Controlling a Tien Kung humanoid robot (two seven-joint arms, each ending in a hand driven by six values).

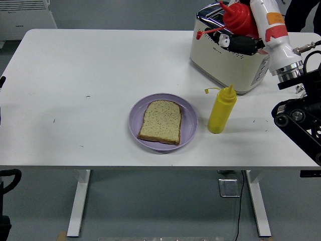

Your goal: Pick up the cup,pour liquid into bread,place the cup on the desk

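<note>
My right hand (242,41) is shut on a red squeeze bottle (237,17), held high in front of the toaster and tilted, its nozzle aimed up and left. A slice of brown bread (160,121) lies on a purple plate (189,120) at the table's middle front, well below and left of the bottle. A yellow squeeze bottle (221,109) stands upright just right of the plate. No cup is visible. The left arm shows only as a dark sliver at the left edge.
A cream and chrome toaster (226,55) stands at the back right, partly behind the raised bottle and hand. The white table (90,90) stretches bare to the left. My right arm's joints (296,118) hang over the table's right edge.
</note>
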